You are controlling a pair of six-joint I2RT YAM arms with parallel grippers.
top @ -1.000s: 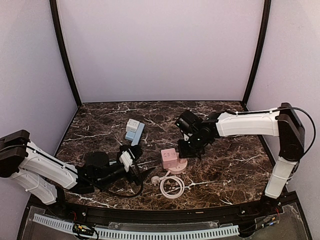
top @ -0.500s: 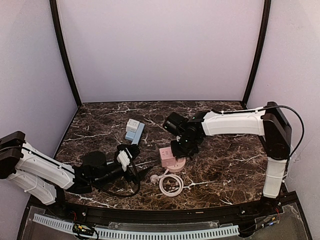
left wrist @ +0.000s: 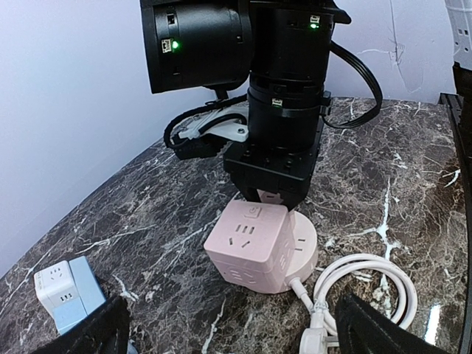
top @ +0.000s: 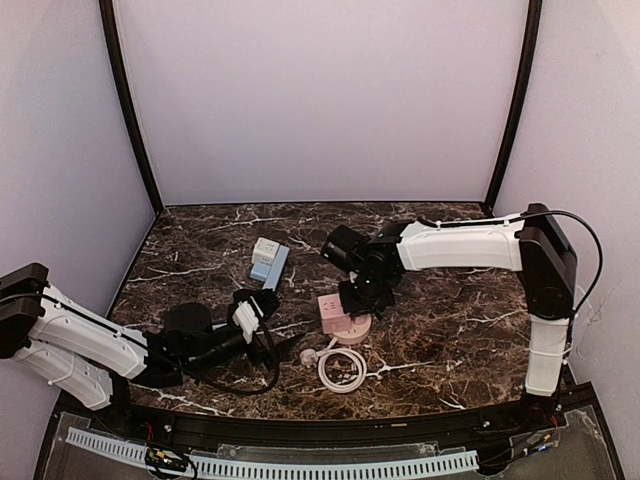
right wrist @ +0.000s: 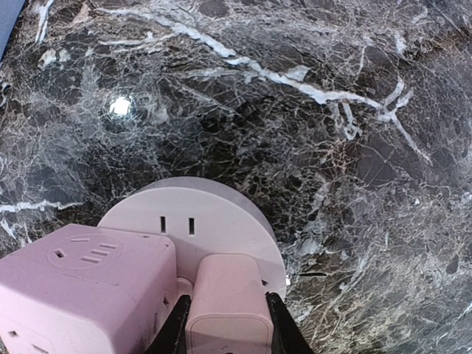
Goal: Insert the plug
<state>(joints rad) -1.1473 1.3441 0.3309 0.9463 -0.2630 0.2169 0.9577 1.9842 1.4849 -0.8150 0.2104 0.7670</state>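
A pink plug (right wrist: 225,291) is clamped in my right gripper (right wrist: 227,313), which is shut on it. The plug hangs just above the round base (right wrist: 221,214) of the pink cube socket (right wrist: 81,284), beside the cube and near a pair of slots in the base. In the top view the right gripper (top: 362,296) stands over the socket (top: 335,312) at mid table. My left gripper (top: 282,326) lies low to the socket's left, open and empty, facing it. Its fingers (left wrist: 377,332) frame the socket (left wrist: 247,243) from the bottom corners.
A white cable coil (top: 343,372) with a white plug (top: 310,355) lies just in front of the socket. A blue and white cube socket (top: 268,260) sits behind and to the left. Purple walls close the marble table (top: 450,320) on three sides.
The right arm has carried the pink plug leftward, from right of the socket to right over its base. The left gripper has crept slightly to the left, still open.
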